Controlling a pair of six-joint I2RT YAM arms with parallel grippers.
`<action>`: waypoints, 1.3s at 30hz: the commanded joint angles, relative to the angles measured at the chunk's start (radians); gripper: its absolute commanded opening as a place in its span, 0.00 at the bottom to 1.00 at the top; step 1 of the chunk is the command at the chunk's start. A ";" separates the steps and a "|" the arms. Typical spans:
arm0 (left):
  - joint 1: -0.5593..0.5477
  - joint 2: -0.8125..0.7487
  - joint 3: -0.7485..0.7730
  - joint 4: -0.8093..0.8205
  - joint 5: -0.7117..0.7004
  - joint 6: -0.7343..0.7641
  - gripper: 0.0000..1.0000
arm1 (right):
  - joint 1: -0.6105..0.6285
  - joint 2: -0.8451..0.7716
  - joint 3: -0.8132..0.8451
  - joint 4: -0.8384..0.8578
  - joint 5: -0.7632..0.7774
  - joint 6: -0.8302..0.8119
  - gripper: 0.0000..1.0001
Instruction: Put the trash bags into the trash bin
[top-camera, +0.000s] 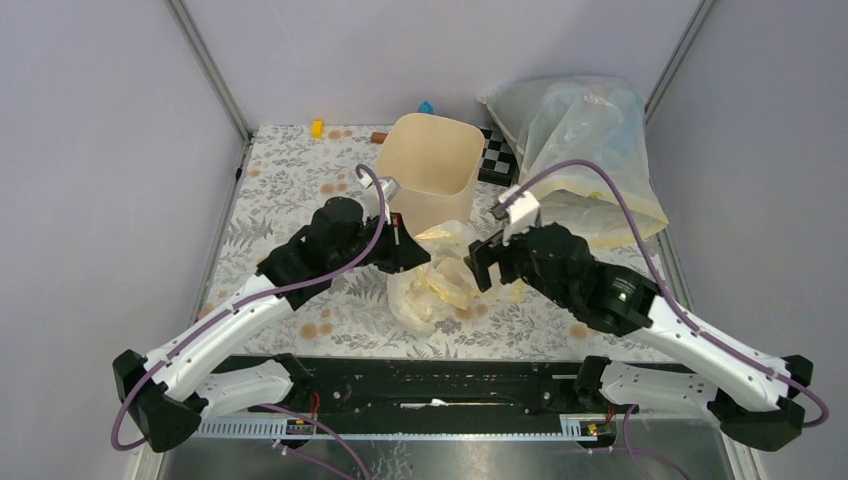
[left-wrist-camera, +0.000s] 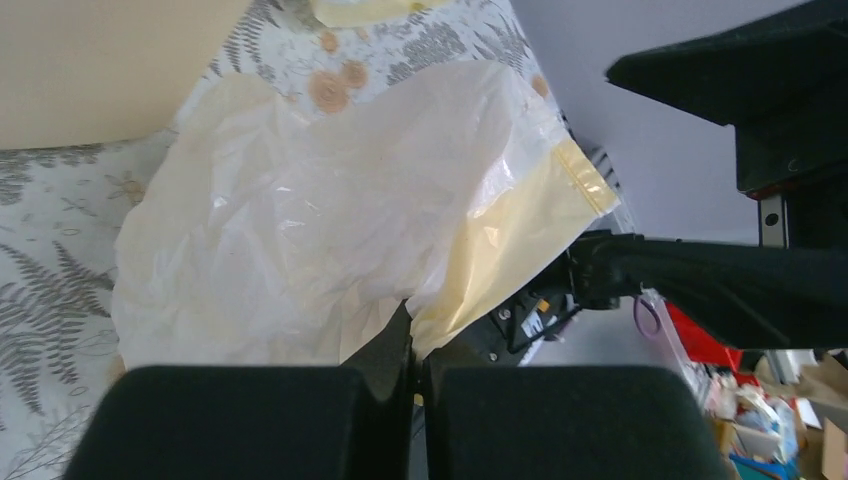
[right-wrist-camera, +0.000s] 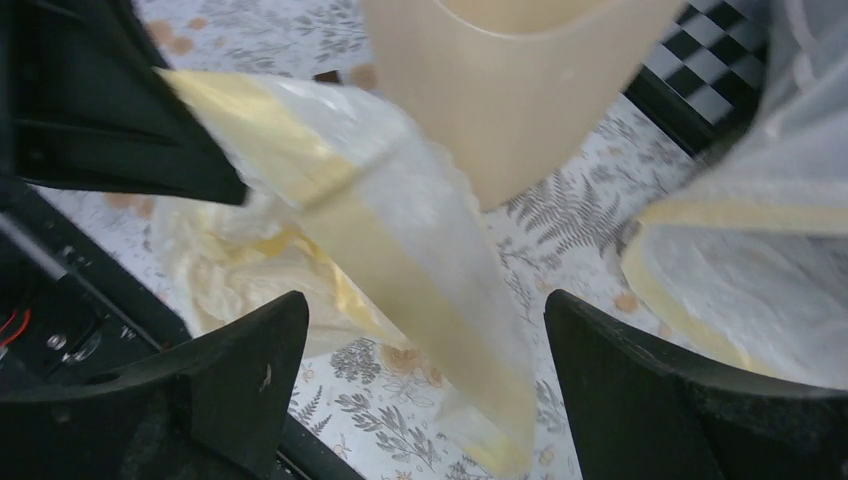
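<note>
The cream-yellow trash bag (top-camera: 440, 280) hangs crumpled above the floral table in front of the beige trash bin (top-camera: 432, 165). My left gripper (top-camera: 418, 250) is shut on an edge of the bag; in the left wrist view the bag (left-wrist-camera: 320, 210) spreads out from the closed fingertips (left-wrist-camera: 395, 345). My right gripper (top-camera: 484, 265) is open, its jaws wide apart around a hanging fold of the bag (right-wrist-camera: 420, 270) without touching it. The bin (right-wrist-camera: 520, 80) stands just behind in the right wrist view.
A bigger whitish-clear bulging sack (top-camera: 585, 150) lies at the back right, also in the right wrist view (right-wrist-camera: 760, 270). A checkered board (top-camera: 497, 158) lies beside the bin. Small yellow (top-camera: 317, 128) and blue (top-camera: 426, 107) blocks sit at the far edge.
</note>
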 joint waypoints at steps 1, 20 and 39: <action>0.003 0.026 0.015 0.081 0.126 -0.028 0.00 | -0.003 0.128 0.118 0.051 -0.230 -0.157 0.93; 0.007 -0.115 -0.093 -0.030 -0.261 0.039 0.83 | -0.010 0.219 0.135 -0.030 0.209 0.039 0.10; 0.055 -0.007 -0.450 0.524 -0.269 -0.030 0.97 | -0.105 0.137 0.070 -0.110 0.089 0.165 0.14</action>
